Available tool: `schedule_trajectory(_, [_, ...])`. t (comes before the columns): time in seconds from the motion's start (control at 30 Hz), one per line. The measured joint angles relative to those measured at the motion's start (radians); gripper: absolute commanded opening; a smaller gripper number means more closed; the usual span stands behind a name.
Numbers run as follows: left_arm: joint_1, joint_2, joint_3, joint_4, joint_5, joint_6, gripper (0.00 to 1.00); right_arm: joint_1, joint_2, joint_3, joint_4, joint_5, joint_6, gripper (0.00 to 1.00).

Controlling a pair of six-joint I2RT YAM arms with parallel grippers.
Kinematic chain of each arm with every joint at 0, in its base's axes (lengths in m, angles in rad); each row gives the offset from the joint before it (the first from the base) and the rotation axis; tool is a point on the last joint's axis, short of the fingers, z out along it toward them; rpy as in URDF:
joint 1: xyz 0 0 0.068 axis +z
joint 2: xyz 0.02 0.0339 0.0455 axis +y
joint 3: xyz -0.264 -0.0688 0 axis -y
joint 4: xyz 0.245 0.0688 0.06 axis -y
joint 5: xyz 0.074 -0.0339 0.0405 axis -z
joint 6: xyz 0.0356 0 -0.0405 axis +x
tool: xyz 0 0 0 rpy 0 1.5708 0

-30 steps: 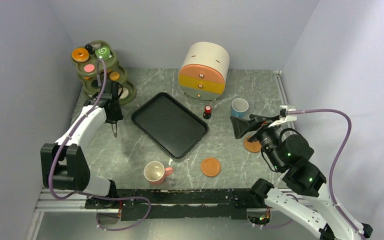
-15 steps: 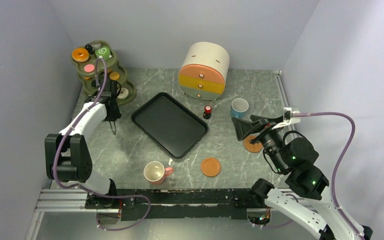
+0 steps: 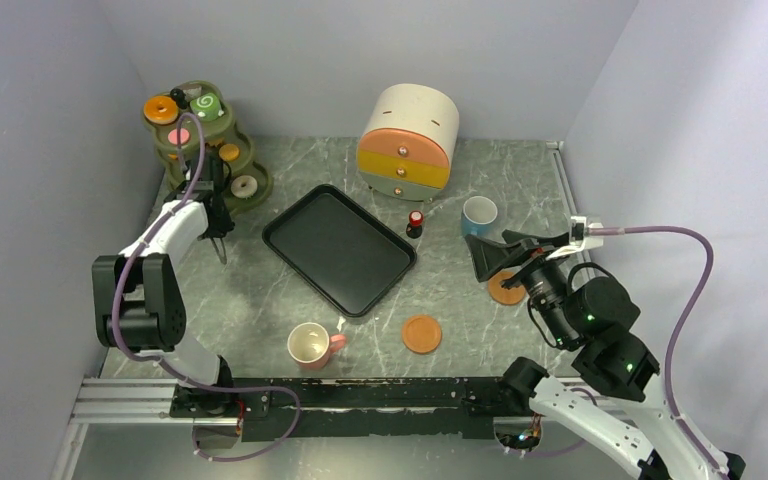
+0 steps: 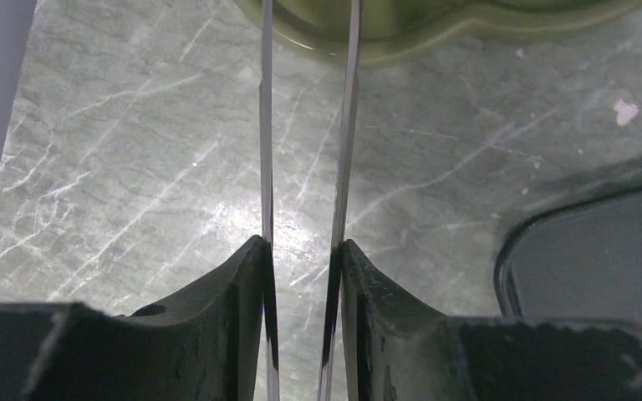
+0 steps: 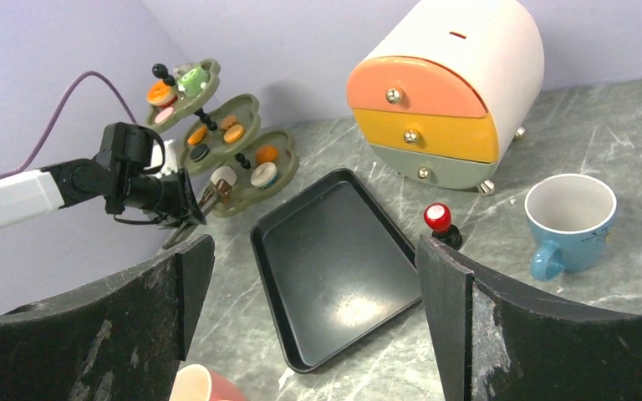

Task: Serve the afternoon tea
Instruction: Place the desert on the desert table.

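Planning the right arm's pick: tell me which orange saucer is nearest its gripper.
The saucer partly hidden by the right gripper, near the blue cup; the other saucer lies nearer the pink cup.

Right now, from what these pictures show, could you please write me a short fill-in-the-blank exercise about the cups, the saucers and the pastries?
1. The near cup, in front of the arms' bases, is ___ in colour.
2. The far cup, beside the red-capped bottle, is ___ in colour.
3. ___ orange saucers lie on the table.
4. The pastries sit on the olive-green tiered ___.

Missing words: pink; blue; two; stand.
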Motion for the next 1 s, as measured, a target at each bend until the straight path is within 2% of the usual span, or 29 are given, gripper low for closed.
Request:
schedule_trajectory(0.27, [0.043, 0.04, 0.0, 0.038, 0.021, 0.002, 0.43, 0.0, -0.004, 0.0, -0.003, 0.008, 0.007, 0.94])
schedule_trajectory(0.47, [0.046, 0.047, 0.0, 0.052, 0.058, 0.006, 0.52, 0.0, -0.003, 0.003, -0.009, 0.007, 0.015, 0.93])
schedule_trajectory(0.8, [0.047, 0.042, 0.0, 0.043, 0.068, 0.0, 0.52, 0.0, 0.021, 0.004, -0.008, 0.003, 0.017, 0.93])
schedule_trajectory(1.0, [0.048, -0.023, -0.002, 0.026, 0.073, -0.002, 0.53, 0.0, 0.024, 0.004, -0.007, -0.002, 0.017, 0.93])
